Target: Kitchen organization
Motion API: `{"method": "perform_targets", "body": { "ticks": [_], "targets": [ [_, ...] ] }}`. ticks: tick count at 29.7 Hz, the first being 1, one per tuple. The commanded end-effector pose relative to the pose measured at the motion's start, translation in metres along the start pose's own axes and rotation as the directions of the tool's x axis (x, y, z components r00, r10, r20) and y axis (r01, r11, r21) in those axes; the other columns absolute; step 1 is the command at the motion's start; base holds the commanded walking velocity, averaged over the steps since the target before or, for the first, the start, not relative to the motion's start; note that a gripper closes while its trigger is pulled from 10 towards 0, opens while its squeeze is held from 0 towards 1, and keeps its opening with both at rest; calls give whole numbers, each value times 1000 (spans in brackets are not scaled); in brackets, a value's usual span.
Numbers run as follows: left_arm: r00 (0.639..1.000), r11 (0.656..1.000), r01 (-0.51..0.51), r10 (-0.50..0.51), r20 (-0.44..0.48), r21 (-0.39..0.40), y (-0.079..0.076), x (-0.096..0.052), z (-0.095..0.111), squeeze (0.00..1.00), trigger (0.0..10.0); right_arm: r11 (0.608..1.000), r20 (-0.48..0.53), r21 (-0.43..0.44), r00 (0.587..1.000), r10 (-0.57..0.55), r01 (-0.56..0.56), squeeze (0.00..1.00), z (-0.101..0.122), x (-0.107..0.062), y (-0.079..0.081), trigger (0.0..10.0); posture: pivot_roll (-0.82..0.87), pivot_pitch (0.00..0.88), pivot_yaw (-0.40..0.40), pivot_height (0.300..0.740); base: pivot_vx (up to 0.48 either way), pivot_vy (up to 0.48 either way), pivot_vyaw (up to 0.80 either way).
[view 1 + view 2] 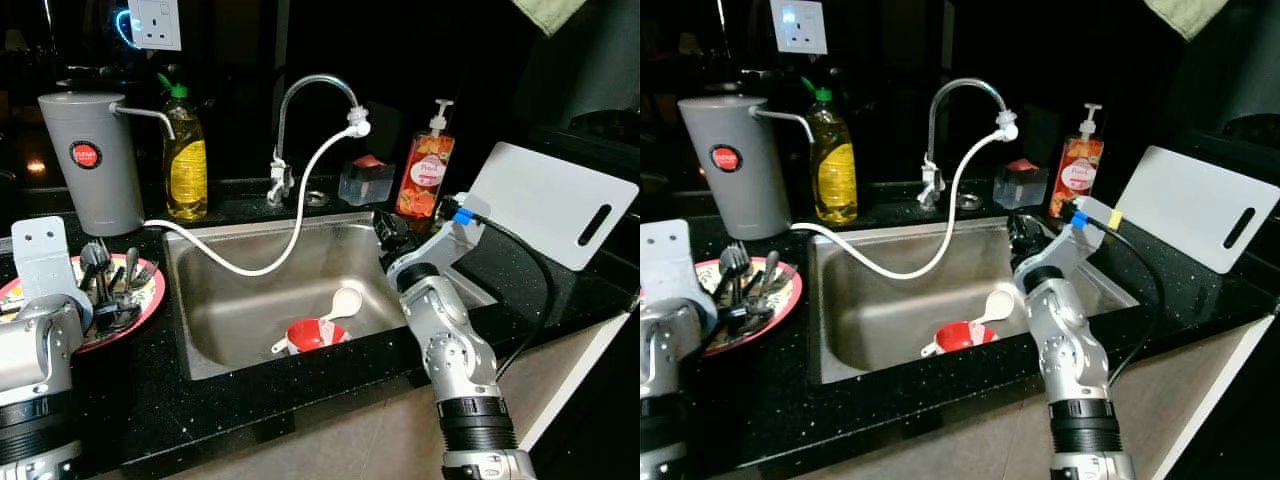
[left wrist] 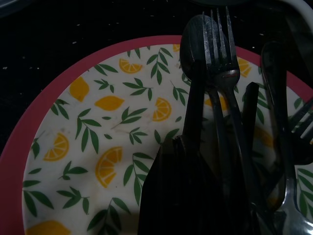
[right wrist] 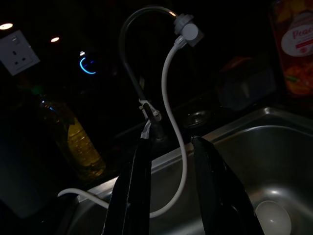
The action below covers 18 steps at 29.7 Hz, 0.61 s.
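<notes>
Black speckled counter (image 1: 300, 400) with a steel sink (image 1: 250, 310). The right gripper (image 3: 168, 181) is held over the basin, fingers spread, nothing held. A red bowl (image 1: 318, 335) and white spoon (image 1: 340, 303) lie below. The left gripper (image 2: 195, 196), state not discernible, is poised over cutlery (image 2: 220, 83) on the lemon plate (image 2: 88, 147). The descent is best made straight down, clear of the white hose (image 1: 290, 240).

Dishes in sink and on plate
Red plastic bowl (image 1: 318, 335) w/ white spoon (image 1: 338, 305) lies at steel sink (image 1: 200, 290) bottom; dark metal forks & spoons (image 2: 220, 122) piled on lemon-pattern, red-rim plate (image 2: 93, 147), left counter.
</notes>
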<state>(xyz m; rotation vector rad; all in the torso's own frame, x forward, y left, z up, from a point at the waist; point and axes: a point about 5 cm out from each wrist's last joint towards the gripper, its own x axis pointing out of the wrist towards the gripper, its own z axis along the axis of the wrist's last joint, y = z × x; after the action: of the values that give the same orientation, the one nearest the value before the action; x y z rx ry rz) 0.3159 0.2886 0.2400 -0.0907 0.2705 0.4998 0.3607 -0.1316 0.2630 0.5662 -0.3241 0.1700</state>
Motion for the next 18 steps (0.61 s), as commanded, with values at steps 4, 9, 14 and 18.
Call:
{"method": "perform_targets", "body": {
  "ticks": [4, 9, 14, 18],
  "targets": [
    [998, 1000, -8, 8, -55, 12, -1, 4, -14, 0, 10000, 1000, -21, 1, 1000, -21, 21, 0, -4, -1, -5, 10000, -31, 0, -89, 740, 0, 0, 0],
    [999, 999, -32, 32, -31, 8, 1, 4, -9, 988, 10000, 1000, -21, 3, 1000, -21, 21, 0, -4, -1, -5, 10000, -31, 0, -89, 740, 0, 0, 0],
    [998, 999, -34, 34, -45, 3, 2, 5, -10, 0, 10000, 1000, -22, 6, 999, -23, 23, 0, -4, -1, -5, 10000, -31, 0, -89, 740, 0, 0, 0],
    [997, 1000, -29, 28, -72, -9, 2, 6, -16, 0, 10000, 1000, -23, 7, 999, -24, 24, 0, -4, -1, -6, 10000, -32, 0, -89, 740, 0, 0, 0]
  ]
}}
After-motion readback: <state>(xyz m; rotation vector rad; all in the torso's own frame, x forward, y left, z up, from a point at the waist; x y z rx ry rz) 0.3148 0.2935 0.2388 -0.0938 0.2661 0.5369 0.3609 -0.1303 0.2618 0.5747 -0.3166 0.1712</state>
